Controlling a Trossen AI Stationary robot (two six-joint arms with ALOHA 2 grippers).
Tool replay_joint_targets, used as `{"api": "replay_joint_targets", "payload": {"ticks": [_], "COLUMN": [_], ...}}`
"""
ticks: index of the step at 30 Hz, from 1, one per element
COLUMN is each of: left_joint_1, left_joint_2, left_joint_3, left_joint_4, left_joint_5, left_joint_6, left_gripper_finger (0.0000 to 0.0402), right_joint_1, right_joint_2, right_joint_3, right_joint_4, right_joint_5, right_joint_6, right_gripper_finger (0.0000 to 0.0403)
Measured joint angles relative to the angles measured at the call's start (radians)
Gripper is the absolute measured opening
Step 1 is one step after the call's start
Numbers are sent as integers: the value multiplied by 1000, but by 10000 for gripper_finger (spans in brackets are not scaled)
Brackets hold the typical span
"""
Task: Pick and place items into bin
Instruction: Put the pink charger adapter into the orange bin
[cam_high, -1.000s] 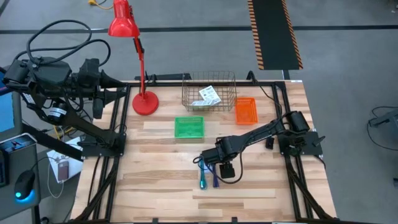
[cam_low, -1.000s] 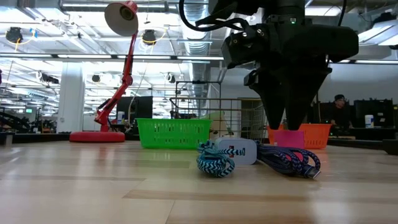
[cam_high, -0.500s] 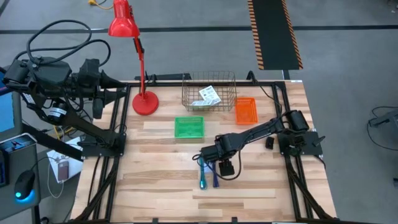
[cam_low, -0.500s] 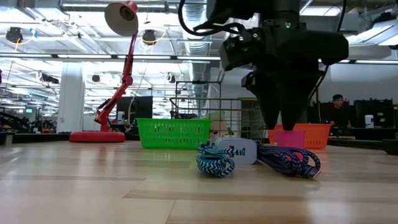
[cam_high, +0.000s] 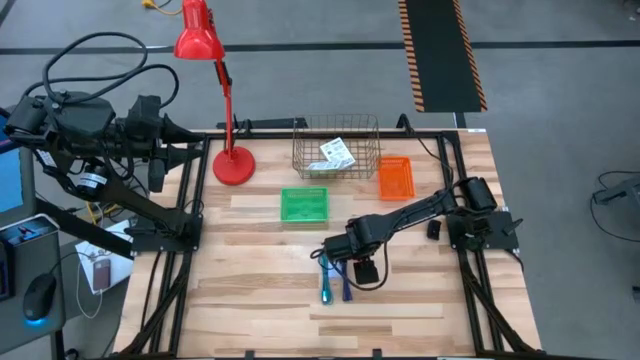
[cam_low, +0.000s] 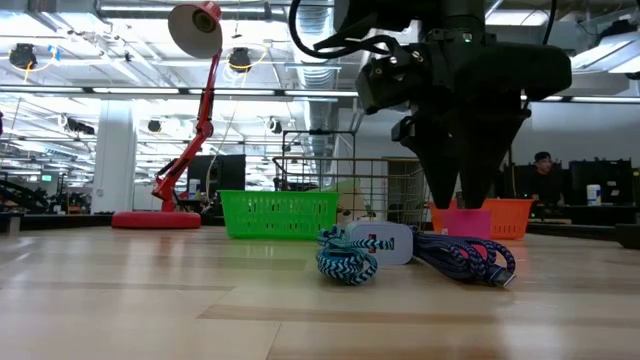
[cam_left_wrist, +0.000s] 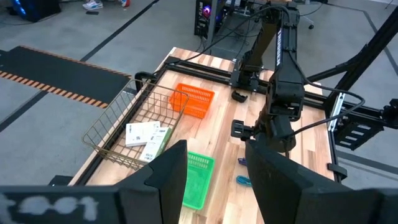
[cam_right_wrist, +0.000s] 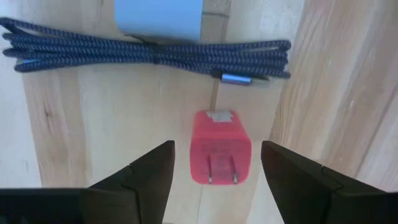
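High view: the right gripper (cam_high: 338, 256) hung over the table's middle, the wire bin (cam_high: 336, 146) at 12 o'clock; the left arm waited at 9 o'clock.
Low view: the teal cable (cam_low: 345, 257) and blue cable (cam_low: 470, 258) crowded the pink block (cam_low: 466, 222).
Right wrist view: fingers (cam_right_wrist: 147, 171) stood wide, empty, straddling the plug; a straight descent would miss the blue-grey block (cam_right_wrist: 160, 17).

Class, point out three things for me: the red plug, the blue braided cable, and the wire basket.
red plug (cam_right_wrist: 220, 148), right wrist view, on its front face above the two prongs.
blue braided cable (cam_right_wrist: 93, 51), right wrist view, on the bundled strands.
wire basket (cam_high: 336, 172), high view, on its near rim.
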Motion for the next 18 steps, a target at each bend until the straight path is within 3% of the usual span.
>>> {"api": "replay_joint_targets", "payload": {"ticks": [18], "left_joint_1": [0], "left_joint_2": [0], "left_joint_3": [0], "left_joint_4": [0], "left_joint_5": [9], "left_joint_6": [-4], "left_gripper_finger": [151], "right_joint_1": [7], "right_joint_2": [0], "right_joint_3": [0], "right_joint_4": [-19], "right_joint_5": [-26], "right_joint_6": [0], "right_gripper_finger": [235]}}
